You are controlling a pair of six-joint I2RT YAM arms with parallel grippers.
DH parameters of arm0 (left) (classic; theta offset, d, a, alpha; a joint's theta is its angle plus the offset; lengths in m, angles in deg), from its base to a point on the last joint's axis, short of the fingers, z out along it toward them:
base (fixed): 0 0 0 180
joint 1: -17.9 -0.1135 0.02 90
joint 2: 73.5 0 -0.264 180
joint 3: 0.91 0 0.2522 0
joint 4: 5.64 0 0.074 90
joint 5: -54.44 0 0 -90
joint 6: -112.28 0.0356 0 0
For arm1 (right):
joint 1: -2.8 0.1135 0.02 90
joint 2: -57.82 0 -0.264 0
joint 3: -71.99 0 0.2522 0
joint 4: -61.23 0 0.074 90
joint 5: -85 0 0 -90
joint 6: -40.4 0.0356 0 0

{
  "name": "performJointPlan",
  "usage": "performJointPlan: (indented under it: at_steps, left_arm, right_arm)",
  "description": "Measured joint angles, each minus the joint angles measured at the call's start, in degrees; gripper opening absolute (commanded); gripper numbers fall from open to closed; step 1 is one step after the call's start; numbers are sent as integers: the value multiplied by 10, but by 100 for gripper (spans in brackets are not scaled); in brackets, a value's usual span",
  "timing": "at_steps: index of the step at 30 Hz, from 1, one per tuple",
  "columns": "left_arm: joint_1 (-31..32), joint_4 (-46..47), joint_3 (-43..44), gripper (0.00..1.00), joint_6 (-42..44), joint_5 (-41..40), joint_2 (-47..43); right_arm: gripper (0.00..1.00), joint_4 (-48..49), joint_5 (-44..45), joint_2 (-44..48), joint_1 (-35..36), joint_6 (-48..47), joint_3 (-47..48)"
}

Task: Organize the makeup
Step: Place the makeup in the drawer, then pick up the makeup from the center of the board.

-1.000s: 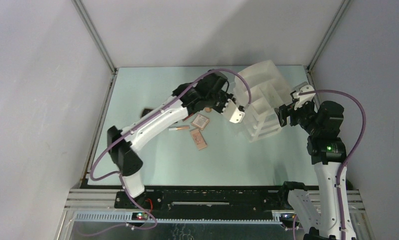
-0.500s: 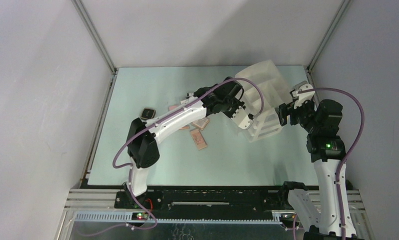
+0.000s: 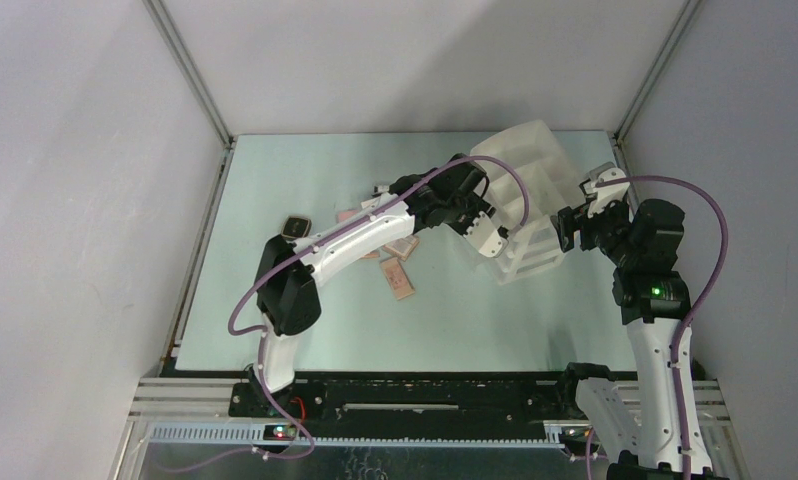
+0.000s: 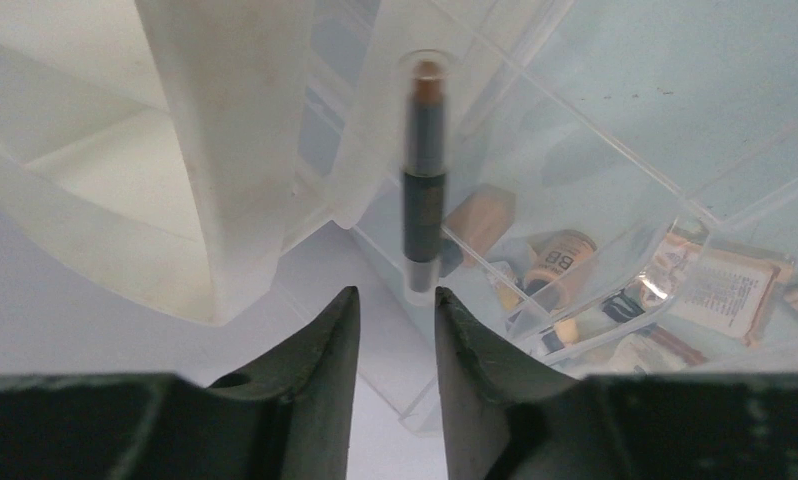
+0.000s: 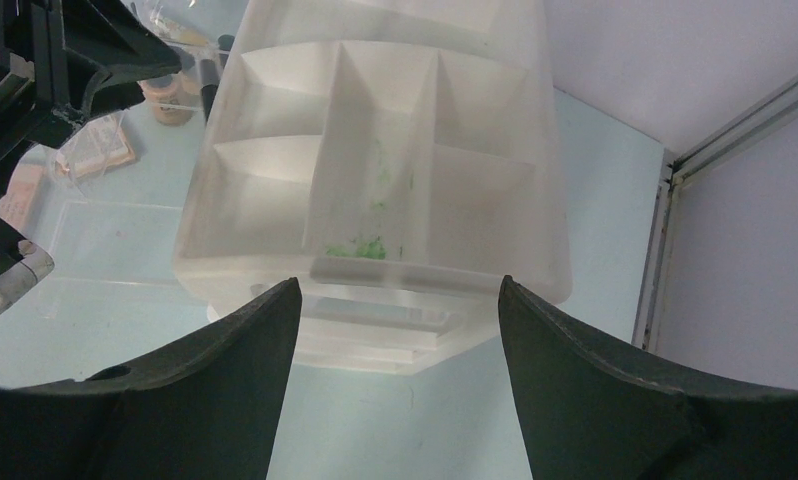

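A thin dark makeup stick with a brown tip [image 4: 424, 170] is dropping from my left gripper into a clear compartment of the white drawer organizer [image 3: 520, 190]. My left gripper [image 4: 395, 295] sits just above it, its jaws a little apart and holding nothing; from above, the left gripper [image 3: 490, 240] is at the organizer's front left. A beige black-capped bottle [image 4: 558, 255] and a pink palette [image 4: 732, 290] show through the clear walls. My right gripper [image 5: 399, 285] stands open facing the organizer [image 5: 375, 170] from the right, apart from it.
Flat pink palettes [image 3: 400, 280] and a black compact [image 3: 296, 224] lie on the green table [image 3: 305, 330] left of the organizer. The frame post and side wall [image 5: 675, 230] stand close on the right of the organizer.
My left arm moved down and slightly right at the organizer's front. The right arm has not moved.
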Motion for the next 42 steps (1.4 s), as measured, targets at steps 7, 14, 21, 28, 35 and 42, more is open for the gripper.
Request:
performJointPlan:
  at_steps: [7, 14, 21, 28, 35, 42]
  left_arm:
    - [0, 0, 0, 50, -2, -6, -4]
    - [0, 0, -2, 63, -44, -26, -60]
    - [-13, 34, -97, 80, -134, -42, -215]
    - [-98, 65, -304, 82, -231, -35, -339]
    - [-204, 60, -411, 81, -290, 31, -340]
    - [-260, 58, -411, 73, -293, 103, -242]
  right_arm:
    - [81, 0, 0, 0, -5, 0, 0]
    - [81, 0, 0, 0, -7, 0, 0]
    - [81, 2, 0, 2, -7, 0, -1]
    - [81, 4, 0, 2, -7, 0, -3]
    - [81, 4, 2, -5, -7, 0, -3]
    - [81, 4, 2, -13, -7, 0, -3]
